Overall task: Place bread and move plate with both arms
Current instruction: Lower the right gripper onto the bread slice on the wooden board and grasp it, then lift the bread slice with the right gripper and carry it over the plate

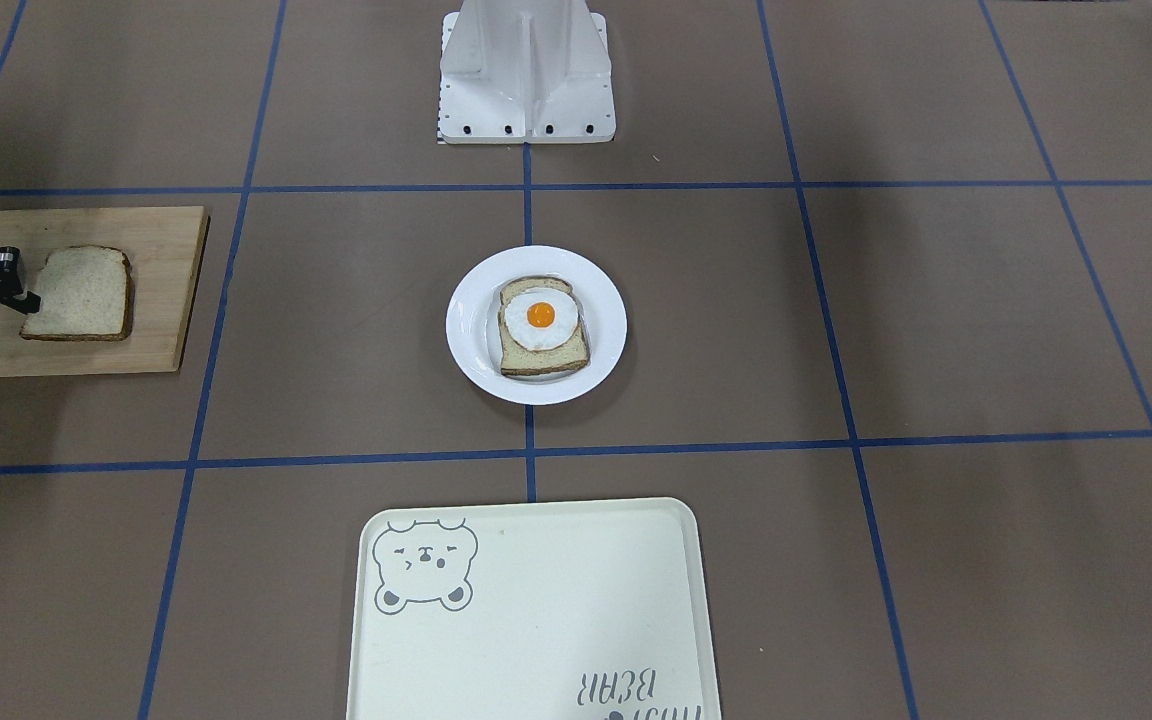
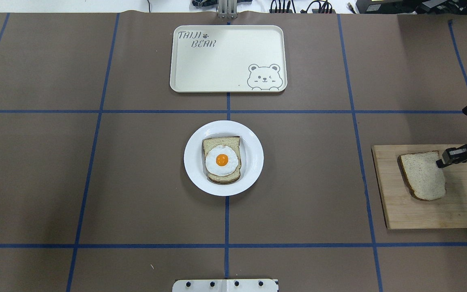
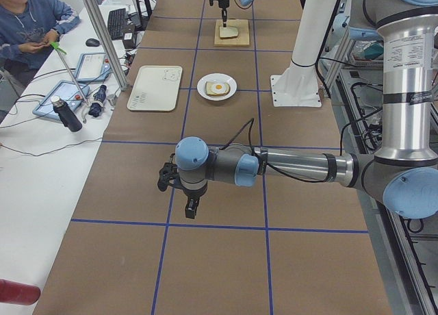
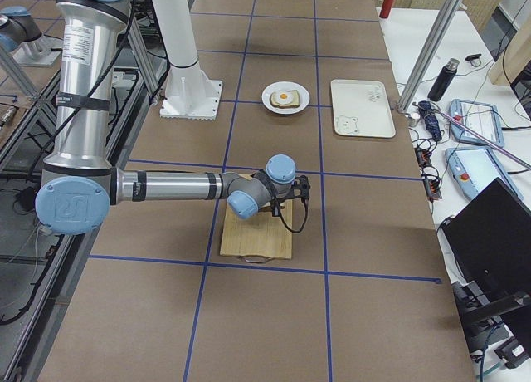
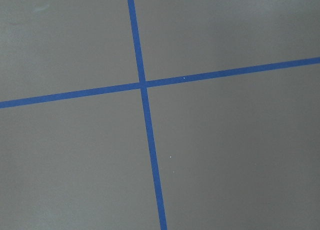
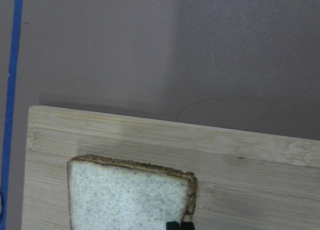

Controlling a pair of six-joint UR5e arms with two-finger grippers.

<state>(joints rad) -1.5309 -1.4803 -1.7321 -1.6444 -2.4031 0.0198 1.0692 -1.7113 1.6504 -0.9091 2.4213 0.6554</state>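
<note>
The bread [image 2: 422, 176] lies on a wooden board [image 2: 460, 211] at the table's right end; it also shows in the front view [image 1: 81, 292] and the right wrist view [image 6: 130, 195]. My right gripper [image 2: 441, 163] is at the slice's corner, with its fingertips [image 6: 172, 225] close together on the crust. The white plate [image 2: 258, 158] sits at mid-table and holds an egg-topped slice [image 2: 221, 160]. My left gripper [image 3: 191, 209] shows only in the left side view, above bare table far from the plate. I cannot tell whether it is open or shut.
A cream bear tray [image 2: 225, 61] lies beyond the plate on the far side. The white base stand [image 1: 526, 70] is on the robot's side. Blue tape lines cross the brown table. An operator [image 3: 31, 27] sits at a side desk.
</note>
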